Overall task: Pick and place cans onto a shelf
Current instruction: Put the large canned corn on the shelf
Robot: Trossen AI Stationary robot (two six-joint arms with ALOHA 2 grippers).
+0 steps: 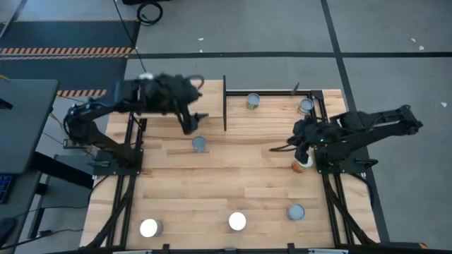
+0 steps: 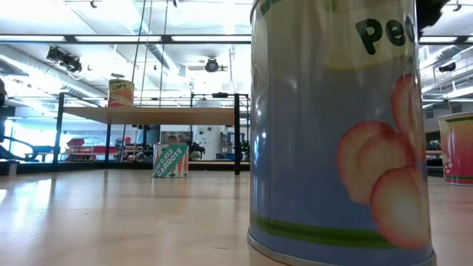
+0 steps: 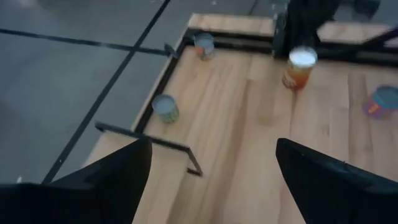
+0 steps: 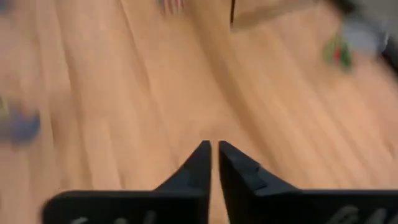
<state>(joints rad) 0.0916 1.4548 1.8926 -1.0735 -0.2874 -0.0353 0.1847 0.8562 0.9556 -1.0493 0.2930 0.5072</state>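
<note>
1. The left gripper (image 1: 196,121) hangs over the far-left part of the worktop (image 1: 212,176), just left of the shelf's black upright edge (image 1: 224,103). In the left wrist view its two fingers (image 3: 118,174) stand wide apart with nothing between them.
2. A blue-teal can (image 1: 200,144) stands on the worktop just below the left gripper in the high view, not touching it. In the low view it reads as the carrots can (image 2: 169,160).
3. The shelf (image 1: 279,106) sits at the far left-middle of the worktop. One can rests on it, near its left end (image 1: 253,101).
4. The right gripper (image 1: 282,147) reaches out over the worktop to the right of the shelf. In the right wrist view its fingers (image 4: 198,163) are drawn almost together, only a thin slit between them, holding nothing.
5. An orange-red can (image 1: 303,161) stands at the right edge of the worktop, partly hidden under the right arm.
6. Along the near edge three more cans stand well apart: one at the left (image 1: 149,228), one in the middle (image 1: 237,221) and a blue-topped one to the right (image 1: 296,212).
7. In the low view a peach-labelled can (image 2: 340,133) fills the near foreground.
</note>
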